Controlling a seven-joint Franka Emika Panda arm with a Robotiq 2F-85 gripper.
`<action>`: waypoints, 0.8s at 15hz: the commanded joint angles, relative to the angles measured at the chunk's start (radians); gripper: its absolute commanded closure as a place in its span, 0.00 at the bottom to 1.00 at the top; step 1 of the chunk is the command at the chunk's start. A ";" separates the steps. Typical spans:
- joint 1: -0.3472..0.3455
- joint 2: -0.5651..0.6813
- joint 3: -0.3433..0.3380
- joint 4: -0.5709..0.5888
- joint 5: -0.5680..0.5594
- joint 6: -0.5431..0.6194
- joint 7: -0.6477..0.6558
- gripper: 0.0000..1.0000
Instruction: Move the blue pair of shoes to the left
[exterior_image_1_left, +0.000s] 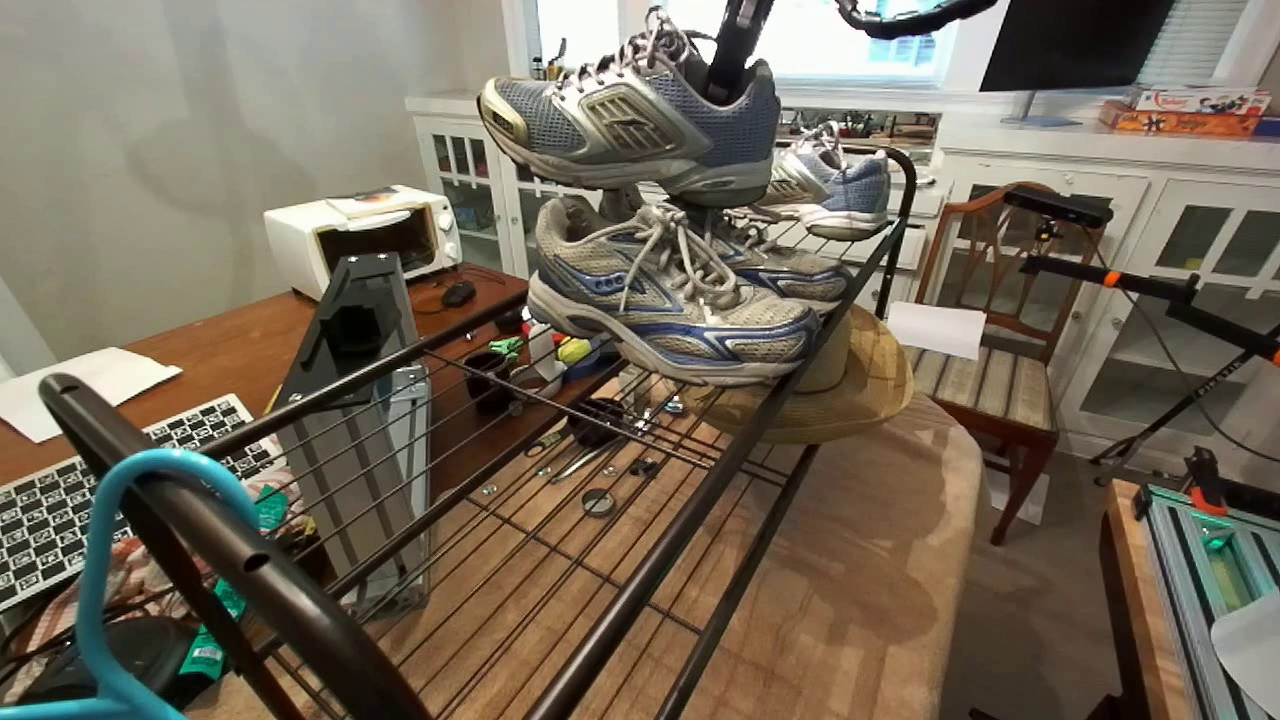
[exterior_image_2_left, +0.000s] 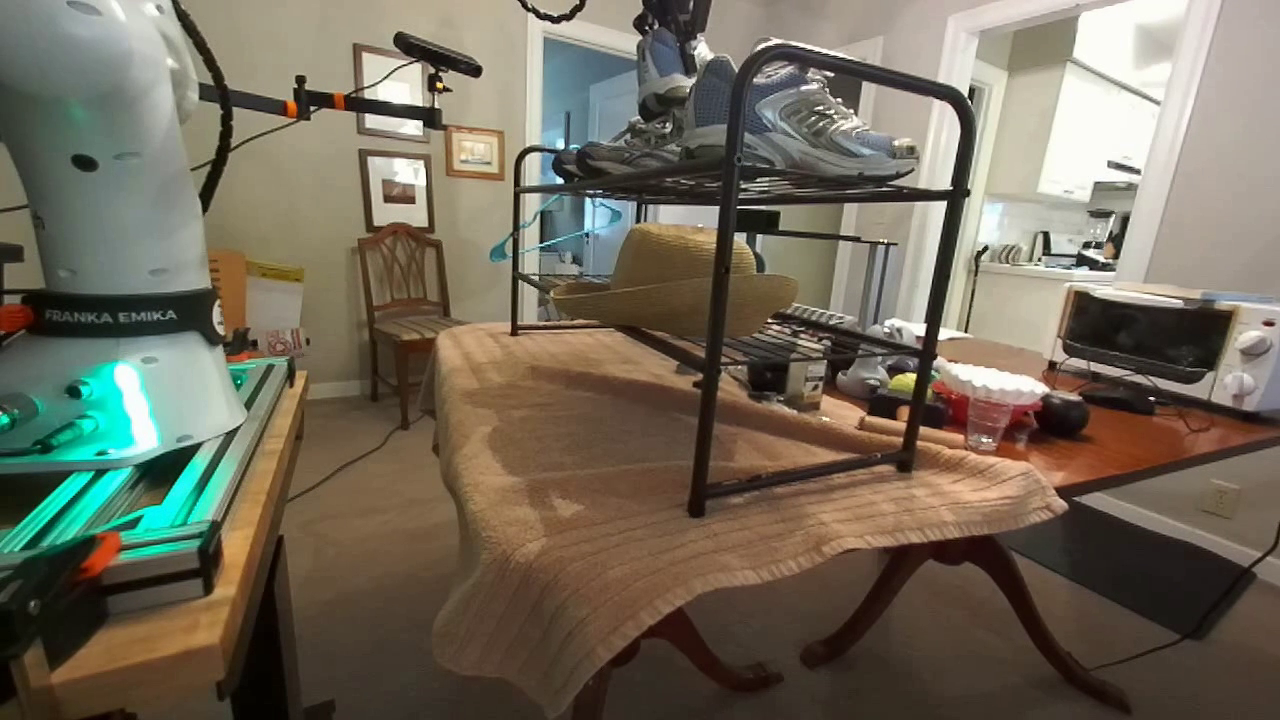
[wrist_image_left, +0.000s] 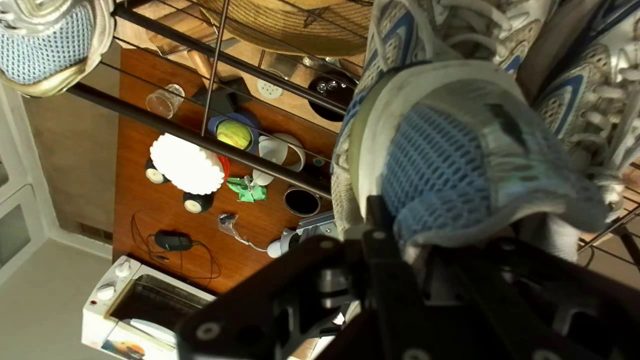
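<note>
In both exterior views, a blue-mesh and silver shoe of the blue pair (exterior_image_1_left: 640, 130) hangs up in the air, above the top shelf. My gripper (exterior_image_1_left: 732, 70) is shut on the wall at its heel opening; in the wrist view one finger (wrist_image_left: 381, 210) lies outside the heel, while the far fingertip is hidden. The pair's second blue shoe (exterior_image_2_left: 790, 120) rests on the top shelf at one end of the rack. Directly below the held shoe sit two grey sneakers with blue trim (exterior_image_1_left: 670, 300); whether it touches them I cannot tell.
The dark metal rack (exterior_image_1_left: 230, 545) has raised tubular ends and stands on a towel-covered table (exterior_image_2_left: 600, 440). On its lower shelf lies a straw hat (exterior_image_2_left: 690, 280). A turquoise hanger (exterior_image_1_left: 95, 570) hooks over one end. A toaster oven (exterior_image_2_left: 1140, 330) stands on the wooden table.
</note>
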 joint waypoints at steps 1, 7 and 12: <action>0.006 0.001 -0.005 0.004 -0.001 -0.004 0.001 0.89; 0.017 0.001 0.011 0.031 -0.010 -0.029 0.027 0.97; 0.032 0.015 0.038 0.097 -0.004 -0.058 0.089 0.97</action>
